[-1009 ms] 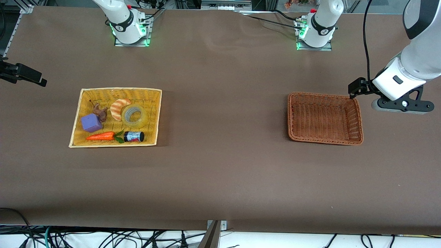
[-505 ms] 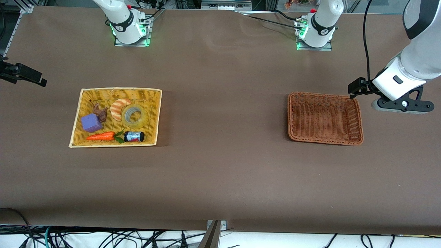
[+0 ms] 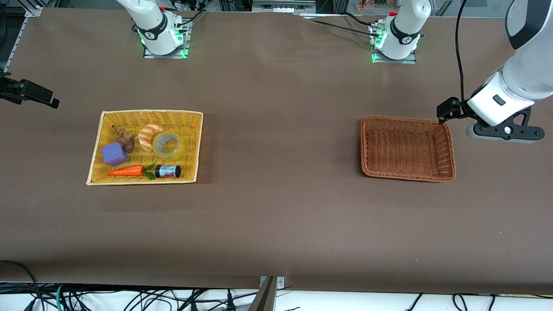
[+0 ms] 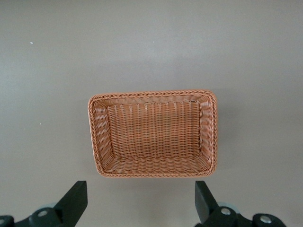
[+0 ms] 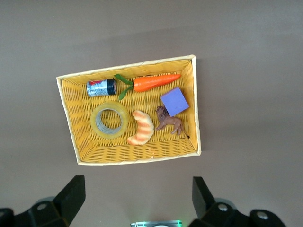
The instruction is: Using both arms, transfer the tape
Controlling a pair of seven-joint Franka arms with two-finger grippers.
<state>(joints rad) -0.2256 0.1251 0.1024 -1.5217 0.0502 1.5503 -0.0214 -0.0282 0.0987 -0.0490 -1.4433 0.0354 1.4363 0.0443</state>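
Your tape [image 3: 168, 144] lies flat, hollow centre up, in the yellow basket [image 3: 194, 147] toward the right arm's end of the bench, so it has no long axis to line up on. The right gripper [image 5: 137, 201] hangs high over that basket, fingers spread wide and holding nothing; it is plainly the arm to go down. Mind the croissant [image 3: 149, 135] touching the roll and the small jar [image 3: 168, 171] just nearer the front edge. The left gripper [image 4: 139, 203], also wide and unloaded, waits over the brown basket [image 3: 449, 147].
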